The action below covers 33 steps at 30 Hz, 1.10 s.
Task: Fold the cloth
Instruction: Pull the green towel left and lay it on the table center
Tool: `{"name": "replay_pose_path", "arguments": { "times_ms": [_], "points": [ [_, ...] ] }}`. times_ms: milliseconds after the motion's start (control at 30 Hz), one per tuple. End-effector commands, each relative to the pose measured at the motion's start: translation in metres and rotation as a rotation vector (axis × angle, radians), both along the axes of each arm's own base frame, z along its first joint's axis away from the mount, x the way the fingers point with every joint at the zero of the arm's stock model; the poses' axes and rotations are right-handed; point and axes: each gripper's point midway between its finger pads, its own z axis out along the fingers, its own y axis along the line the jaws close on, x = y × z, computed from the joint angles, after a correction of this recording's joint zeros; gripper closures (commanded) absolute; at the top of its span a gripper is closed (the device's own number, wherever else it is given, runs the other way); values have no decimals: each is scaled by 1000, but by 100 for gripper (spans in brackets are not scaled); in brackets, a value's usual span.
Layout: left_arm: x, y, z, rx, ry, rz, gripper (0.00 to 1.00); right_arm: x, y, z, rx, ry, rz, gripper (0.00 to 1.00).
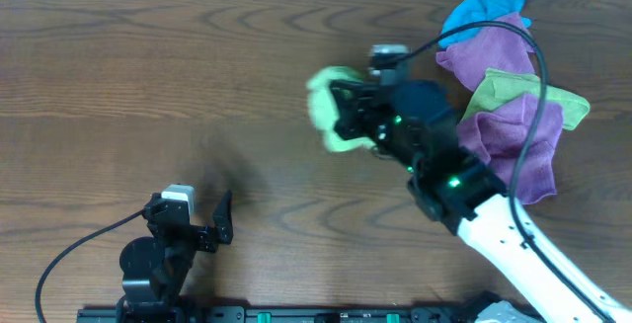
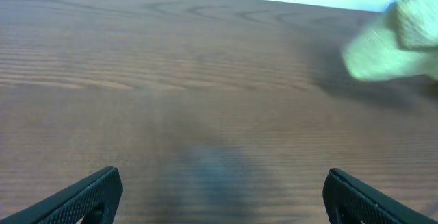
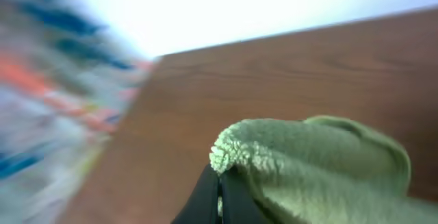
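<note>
Overhead, I note the table point(image 1: 148, 76), with a heap of spare cloths point(image 1: 513, 116) toward its far right corner. The cloth point(image 1: 331, 106) hangs bunched just left of that heap, apparently lifted off the wood, with the right gripper point(image 3: 220, 191) pinched shut on it. The left gripper point(image 2: 219, 196) sits near the front edge, jaws wide apart, holding nothing. My assessment: the cloth is not yet spread flat and no fold is made, so all the folding remains.
</note>
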Motion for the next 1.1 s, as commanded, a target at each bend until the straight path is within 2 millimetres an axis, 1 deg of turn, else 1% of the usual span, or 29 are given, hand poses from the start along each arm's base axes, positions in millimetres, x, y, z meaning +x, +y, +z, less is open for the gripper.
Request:
{"name": "replay_pose_path", "arguments": {
  "times_ms": [0, 33, 100, 167, 200, 233, 267, 300, 333, 367, 400, 467, 567, 667, 700, 800, 933, 1033, 1067],
  "points": [
    [0, 0, -9, -6, 19, 0, 4, -32, 49, 25, 113, -32, 249, 99],
    [0, 0, -9, -6, 19, 0, 5, -36, 54, 31, 134, -52, 281, 99],
    [0, 0, -9, -6, 19, 0, 5, -40, 58, 42, 166, -79, 313, 99],
    [0, 0, -9, -6, 19, 0, 5, -34, 52, 39, 148, -86, 294, 99],
    [0, 0, -9, -6, 19, 0, 5, -24, 42, 29, 110, -67, 247, 99],
    [0, 0, -9, -6, 19, 0, 4, -8, 23, 9, 56, -2, 136, 99],
    [0, 0, -9, -6, 19, 0, 4, 11, -15, -27, -6, 145, -77, 98],
    [0, 0, -9, -6, 19, 0, 4, 20, -49, -55, -32, 279, -260, 65],
    [0, 0, -9, -6, 19, 0, 5, 22, -75, -78, -30, 394, -401, 23],
    [0, 0, -9, -6, 19, 0, 5, 22, -90, -94, -11, 486, -473, 1],
    [0, 0, -9, -6, 19, 0, 4, 22, -92, -100, -15, 512, -462, 1],
    [0, 0, -9, -6, 19, 0, 5, 23, -94, -104, -43, 513, -404, 1],
    [0, 0, -9, -6, 19, 0, 5, 25, -98, -105, -100, 476, -382, 1],
    [0, 0, -9, -6, 19, 0, 5, 22, -97, -108, -173, 441, -334, 1],
    [0, 0, -9, -6, 20, 0, 5, 21, -96, -109, -204, 427, -310, 1],
    [0, 0, -9, -6, 20, 0, 5, 10, -75, -119, -355, 349, -137, 1],
    [0, 0, -9, -6, 19, 0, 5, -15, -51, -150, -609, 271, 94, 1],
    [0, 0, -9, -6, 20, 0, 5, -29, -48, -174, -717, 302, 171, 1],
    [0, 0, -9, -6, 19, 0, 5, -34, -49, -181, -740, 324, 191, 4]
  ]
}}
